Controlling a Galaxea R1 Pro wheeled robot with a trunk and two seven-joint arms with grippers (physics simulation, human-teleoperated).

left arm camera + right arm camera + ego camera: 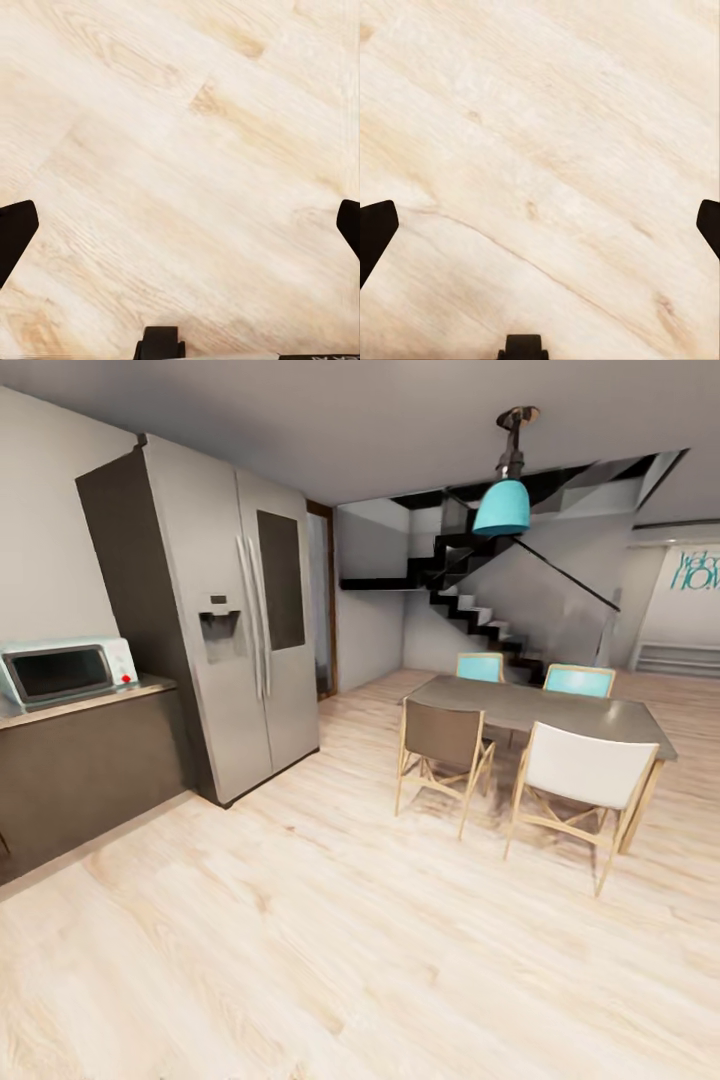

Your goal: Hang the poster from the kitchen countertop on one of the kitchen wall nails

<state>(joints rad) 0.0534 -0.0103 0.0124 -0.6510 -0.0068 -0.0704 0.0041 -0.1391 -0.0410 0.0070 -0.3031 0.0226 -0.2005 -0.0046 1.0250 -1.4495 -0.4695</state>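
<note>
The poster is out of view. In the left wrist view my left gripper (pixel 180 232) hangs open over pale wooden floor (pixel 180 135), its dark fingertips (pixel 15 232) far apart at the picture's edges with nothing between them. My right gripper (pixel 540 232) is open in the same way above the floor planks (pixel 540 127), fingertips (pixel 375 236) spread wide and empty. At the far left of the head view a grey-topped counter (pixel 100 698) with dark fronts carries a white microwave (pixel 65 670); whether it belongs to the kitchen countertop I cannot tell.
A tall steel fridge (pixel 230 620) stands beside the counter. To the right a dark dining table (pixel 560 710) is ringed by several chairs (pixel 440 745) under a teal pendant lamp (pixel 502 505). Black stairs (pixel 480 600) and teal wall lettering (pixel 697 570) lie beyond. Wide wooden floor (pixel 330 940) spreads ahead.
</note>
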